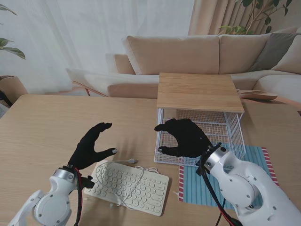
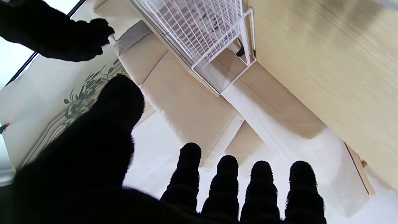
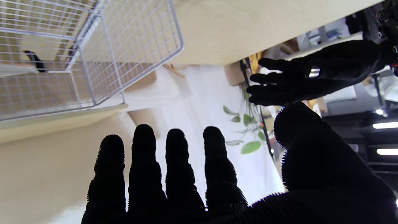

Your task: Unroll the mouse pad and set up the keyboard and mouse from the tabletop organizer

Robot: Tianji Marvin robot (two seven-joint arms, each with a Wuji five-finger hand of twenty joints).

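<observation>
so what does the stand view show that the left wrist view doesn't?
Stand only: the keyboard on the table, the striped pad laid flat under the right arm, the organizer's wooden top.
Left wrist only: nothing of note beyond its own fingers seen close, holding nothing.
Both: the organizer's wire basket, the sofa, the right hand, the table.

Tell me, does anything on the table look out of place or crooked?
Yes. The keyboard lies askew on bare wood, beside the striped mouse pad, not on it, and its cable trails loosely across the keys.
</observation>
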